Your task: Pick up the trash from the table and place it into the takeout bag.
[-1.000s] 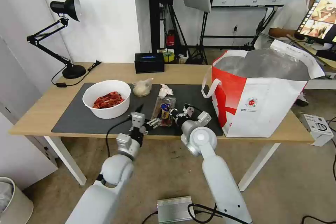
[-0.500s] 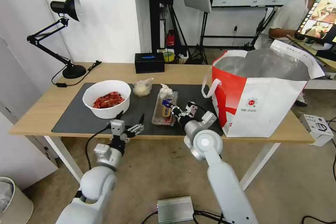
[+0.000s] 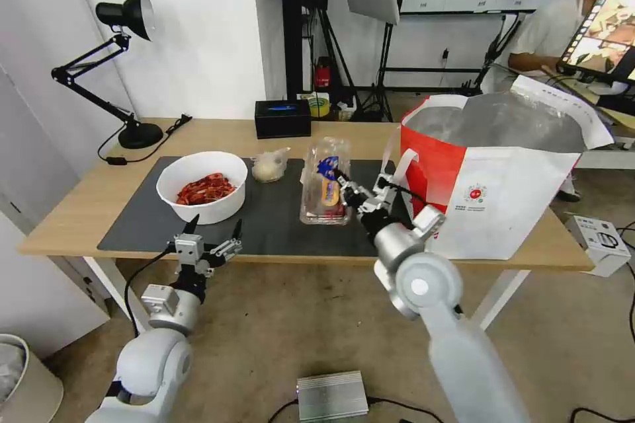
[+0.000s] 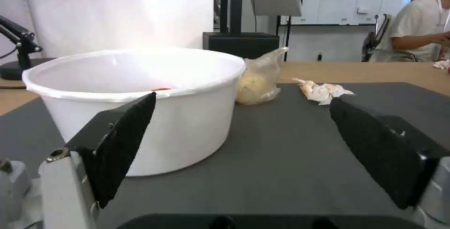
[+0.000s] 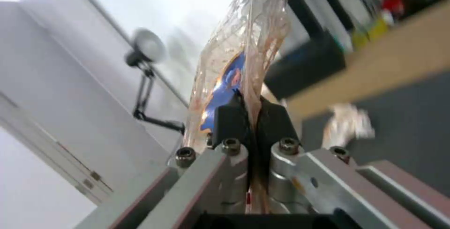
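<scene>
My right gripper (image 3: 348, 189) is shut on the rim of the clear clamshell tray (image 3: 325, 181), which hangs lifted above the dark mat, just left of the takeout bag (image 3: 496, 178). In the right wrist view the tray (image 5: 237, 56) stands pinched between the black pads (image 5: 229, 120). On the mat rest a white bowl of red shells (image 3: 201, 185), a small clear bag (image 3: 269, 166) and a crumpled tissue (image 4: 322, 91). My left gripper (image 3: 211, 232) is open at the table's near edge, in front of the bowl (image 4: 140, 95).
A black desk lamp (image 3: 122, 59) stands at the table's back left corner and a black box (image 3: 282, 118) at the back middle. The light-wood table (image 3: 73, 205) has white legs. A metal box (image 3: 331, 396) lies on the floor below.
The right gripper has lifted the clamshell tray off the mat and carried it up and toward the bag. The left arm has drawn back and left to the table's near edge.
</scene>
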